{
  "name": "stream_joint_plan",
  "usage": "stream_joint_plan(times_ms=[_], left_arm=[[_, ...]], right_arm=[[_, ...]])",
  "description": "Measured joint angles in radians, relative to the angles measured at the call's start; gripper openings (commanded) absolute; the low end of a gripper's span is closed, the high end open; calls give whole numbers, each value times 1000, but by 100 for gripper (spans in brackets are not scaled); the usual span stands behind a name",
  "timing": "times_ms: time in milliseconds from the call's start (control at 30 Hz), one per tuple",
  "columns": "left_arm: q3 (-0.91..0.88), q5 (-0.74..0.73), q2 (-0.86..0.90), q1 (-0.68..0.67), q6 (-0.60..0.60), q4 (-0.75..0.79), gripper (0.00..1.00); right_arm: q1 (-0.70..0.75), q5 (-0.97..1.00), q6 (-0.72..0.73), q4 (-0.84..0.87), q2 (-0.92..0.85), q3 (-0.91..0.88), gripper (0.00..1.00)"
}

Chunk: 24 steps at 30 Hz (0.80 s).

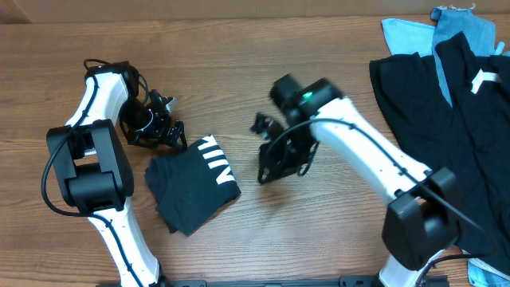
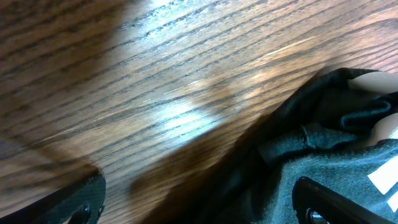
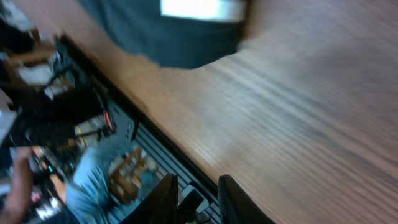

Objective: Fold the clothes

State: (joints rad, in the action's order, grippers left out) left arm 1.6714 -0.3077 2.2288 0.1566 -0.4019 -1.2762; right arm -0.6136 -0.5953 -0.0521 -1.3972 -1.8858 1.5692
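Overall, a wood-grain table [image 1: 239, 64], with blurred clutter beyond its edge. One folded black T-shirt [image 1: 187, 187] lies centre-left; one heap of black garments [image 1: 446, 112] with two blue pieces [image 1: 414, 36] sits far right. Left gripper [image 1: 166, 134] is wide open beside the shirt, empty; right gripper [image 3: 198, 199] is narrowly parted, empty.

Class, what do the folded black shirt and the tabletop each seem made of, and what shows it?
The folded black shirt: soft matte cloth, probably cotton knit; it creases and shows a seam. The tabletop: wood or wood-look laminate, slightly glossy; grain lines, glare patches.
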Motion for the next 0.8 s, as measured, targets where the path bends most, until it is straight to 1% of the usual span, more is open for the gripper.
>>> stream_joint_plan(times_ms=[133, 167, 267, 333, 467, 567, 633, 700, 800], left_arm=[[0, 1, 0, 0, 0, 1, 100], [0, 1, 0, 0, 0, 1, 100], [0, 0, 0, 0, 0, 1, 100], [0, -1, 0, 0, 4, 0, 100], [2, -2, 0, 0, 11, -3, 100], [3, -6, 0, 0, 11, -6, 100], [3, -9, 0, 0, 11, -10, 100], [3, -19, 0, 2, 11, -13, 100], [3, -32, 8, 2, 11, -69, 100]], right_arm=[[-111, -12, 0, 2, -81, -25, 26], [-133, -19, 2, 25, -92, -45, 26], [-174, -44, 44, 177, -124, -117, 27], [-174, -56, 108, 323, -164, -132, 27], [-173, -53, 231, 539, -209, -139, 27], [-171, 54, 286, 674, -217, -143, 28], [-158, 121, 299, 731, -217, -143, 28], [-116, 163, 304, 762, -217, -143, 28], [-49, 196, 306, 781, -217, -143, 27]])
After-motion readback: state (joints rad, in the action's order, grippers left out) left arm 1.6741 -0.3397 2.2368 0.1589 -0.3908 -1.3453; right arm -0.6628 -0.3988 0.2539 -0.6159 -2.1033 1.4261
